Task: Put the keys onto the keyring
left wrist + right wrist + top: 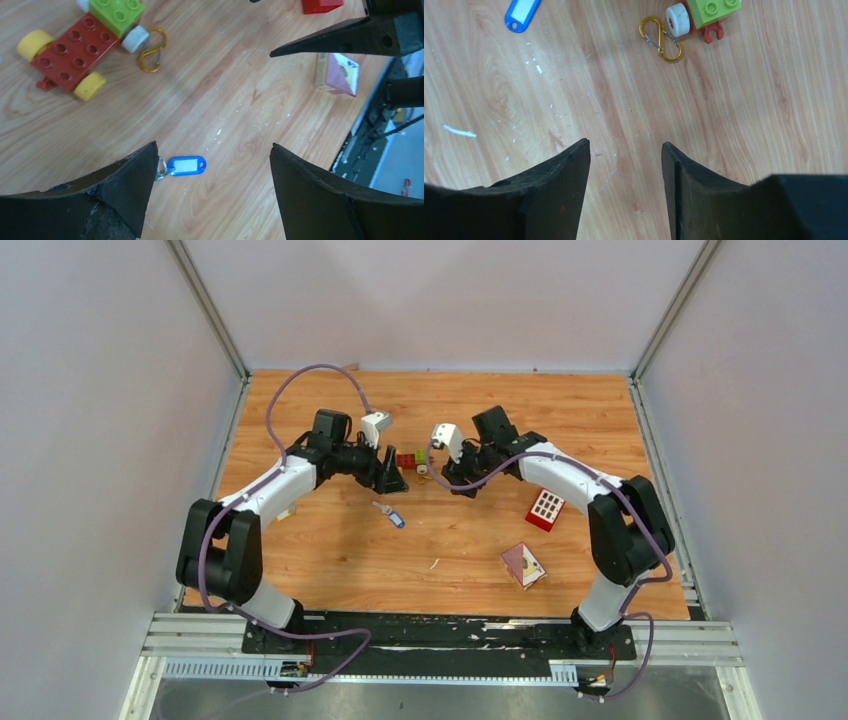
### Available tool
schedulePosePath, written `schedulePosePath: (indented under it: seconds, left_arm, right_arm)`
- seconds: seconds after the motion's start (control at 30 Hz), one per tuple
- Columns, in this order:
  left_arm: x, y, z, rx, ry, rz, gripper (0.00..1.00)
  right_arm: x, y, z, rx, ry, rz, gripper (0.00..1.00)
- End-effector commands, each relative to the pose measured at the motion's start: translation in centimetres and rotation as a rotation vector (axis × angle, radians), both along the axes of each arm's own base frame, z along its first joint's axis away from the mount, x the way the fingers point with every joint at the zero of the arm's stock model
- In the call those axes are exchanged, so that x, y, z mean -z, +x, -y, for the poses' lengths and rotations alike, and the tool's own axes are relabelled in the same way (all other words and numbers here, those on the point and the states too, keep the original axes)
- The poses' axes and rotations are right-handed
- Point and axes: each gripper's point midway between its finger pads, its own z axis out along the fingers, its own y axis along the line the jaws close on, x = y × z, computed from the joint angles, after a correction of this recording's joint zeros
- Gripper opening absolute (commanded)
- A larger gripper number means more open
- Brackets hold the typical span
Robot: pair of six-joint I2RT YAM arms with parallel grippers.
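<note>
So here's where we're at: both arms are leaned in over the middle of the table (pixel 450 550), and neither one has anything. Our left end effector (pixel 213 150) is spread wide with nothing between the fingers. It hangs over the blue key (pixel 186 166), which lies flat on the wood just beside the left finger, with its little metal loop half tucked behind that finger. Our right end effector (pixel 625 146) is released too, with a narrower gap, and it's pointed at bare wood a bit short of the keyring (pixel 661 39). That gold clip lies flat and seems to touch the white wheel of the toy car (pixel 711 10), which we reckon makes it awkward to pinch from that side. One arm per piece makes sense to us, since threading needs the ring held steady while the key goes on. Nothing's joined yet, and key and ring are well apart. The second, yellowish key we can't make out for sure in any view.
</note>
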Motion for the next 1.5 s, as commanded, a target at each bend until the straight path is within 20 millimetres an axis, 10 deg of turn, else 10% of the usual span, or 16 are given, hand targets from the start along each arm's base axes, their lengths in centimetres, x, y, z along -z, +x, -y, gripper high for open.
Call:
schedulePosePath:
  seconds: [0.0, 0.37, 1.47]
  left_arm:
    - [-0.6, -0.5, -2.3, -0.044, 0.1, 0.077, 0.9]
    - [-1.6, -2.4, -10.0, -0.136, 0.371, 0.286, 0.92]
    - [-4.1, -4.1, -10.6, -0.138, 0.363, 0.422, 0.95]
  right_arm:
    - [0.0, 2.5, -2.4, 0.049, 0.056, 0.007, 0.58]
    - [5.0, 5.6, -7.2, -0.019, -0.024, -0.086, 0.69]
    - [6.8, 5.0, -8.5, -0.178, -0.113, 0.001, 0.48]
